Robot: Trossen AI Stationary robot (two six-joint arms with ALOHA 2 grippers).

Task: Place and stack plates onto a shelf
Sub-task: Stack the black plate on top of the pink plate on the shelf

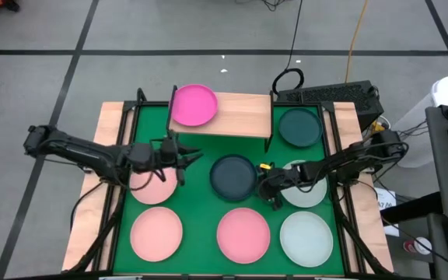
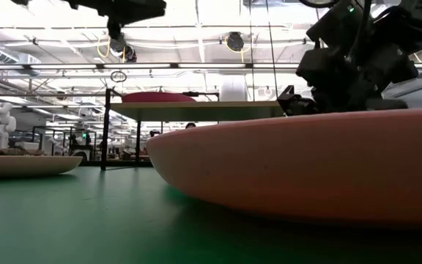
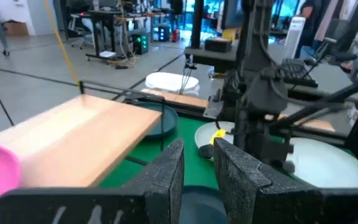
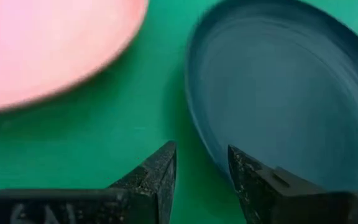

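Left hand (image 1: 187, 158) mid-desk, fingers slightly apart, empty, above salmon plate (image 1: 152, 187). Hot pink plate (image 1: 193, 104) on shelf (image 1: 243, 115), left end. Right hand (image 1: 260, 187) narrowly parted, empty, at dark teal plate (image 1: 232, 176) rim, desk center.

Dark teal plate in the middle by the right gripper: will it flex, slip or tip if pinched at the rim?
The dark teal plate looks rigid. Its smooth rim may slip. Held by one edge in the right gripper, it would probably hang tilted.

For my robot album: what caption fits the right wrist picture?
Right pincer, open, hovers beside the dark teal plate's rim on the green table.
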